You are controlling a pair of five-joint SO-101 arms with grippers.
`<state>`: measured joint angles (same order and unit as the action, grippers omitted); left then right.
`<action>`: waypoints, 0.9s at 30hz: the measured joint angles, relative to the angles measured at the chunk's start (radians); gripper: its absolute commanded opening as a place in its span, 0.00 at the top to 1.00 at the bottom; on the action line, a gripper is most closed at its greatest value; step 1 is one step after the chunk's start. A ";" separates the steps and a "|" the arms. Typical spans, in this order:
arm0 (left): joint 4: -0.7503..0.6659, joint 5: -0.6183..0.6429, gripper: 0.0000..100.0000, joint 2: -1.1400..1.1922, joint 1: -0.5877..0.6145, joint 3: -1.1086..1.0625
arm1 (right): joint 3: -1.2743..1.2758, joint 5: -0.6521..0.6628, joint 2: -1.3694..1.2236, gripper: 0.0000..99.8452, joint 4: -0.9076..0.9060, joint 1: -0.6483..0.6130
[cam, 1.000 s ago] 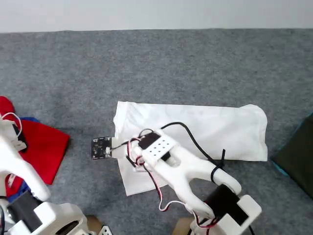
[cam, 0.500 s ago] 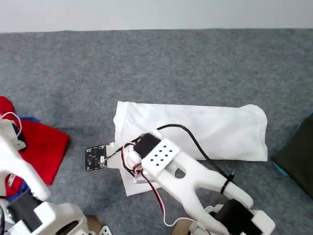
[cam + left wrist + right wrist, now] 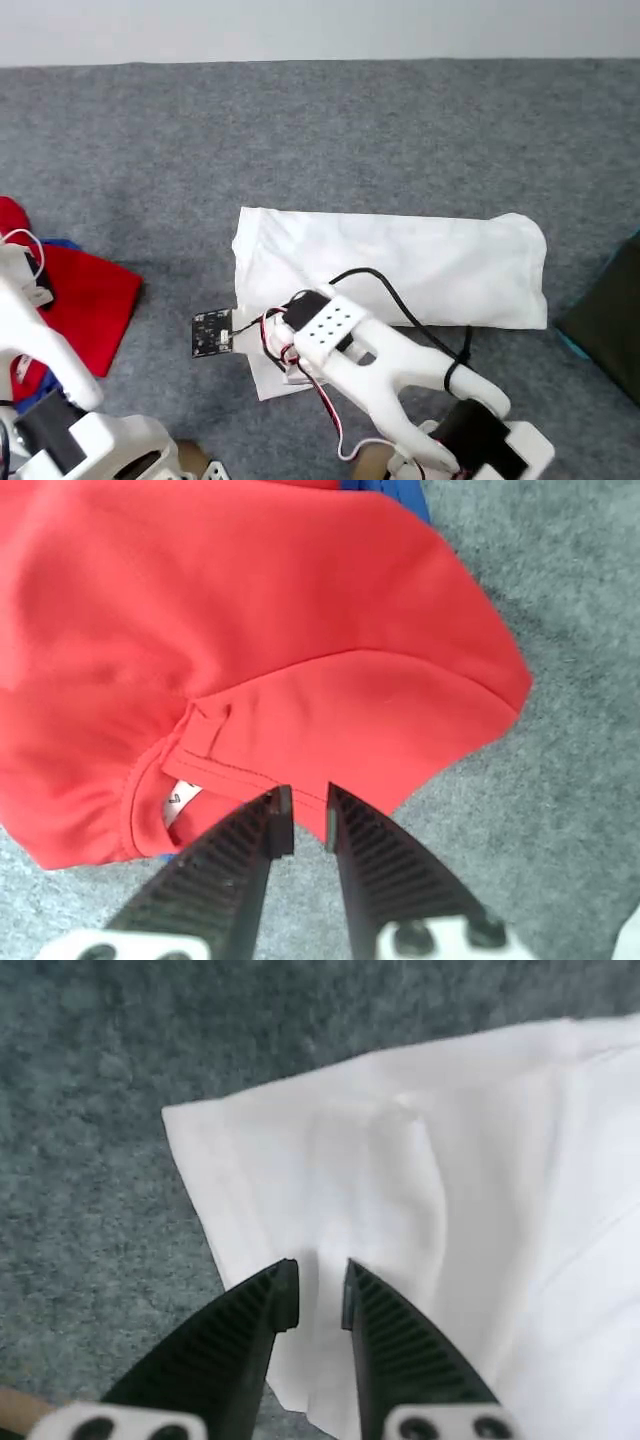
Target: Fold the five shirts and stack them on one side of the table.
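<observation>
A white shirt [image 3: 420, 262] lies folded into a long band in the middle of the table. My right arm [image 3: 330, 325] hangs over its near left corner. In the right wrist view my right gripper [image 3: 320, 1295] is partly open with nothing in it, just above that white shirt corner [image 3: 300, 1190]. A red shirt [image 3: 90, 300] lies at the left edge on top of a blue one [image 3: 58, 243]. My left gripper [image 3: 303, 822] hovers partly open over the red shirt [image 3: 250, 630], near its collar and label [image 3: 180, 798].
A dark shirt [image 3: 608, 322] with a teal edge lies at the right border. The grey felt table [image 3: 320, 140] is bare behind the white shirt. The left arm's base [image 3: 90, 440] stands at the near left.
My right arm has drawn back toward the near edge, from the white shirt's left side to its near left corner. The shirts and the left arm have stayed put.
</observation>
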<state>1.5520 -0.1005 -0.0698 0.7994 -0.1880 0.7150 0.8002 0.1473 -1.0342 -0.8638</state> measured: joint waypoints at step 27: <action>0.000 0.000 0.93 0.000 0.000 0.000 | -0.132 0.000 -0.144 0.98 0.060 0.069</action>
<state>1.5520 -0.1005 -0.0698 0.7994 -0.1880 0.5831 0.8002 0.0031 -0.9743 -0.7948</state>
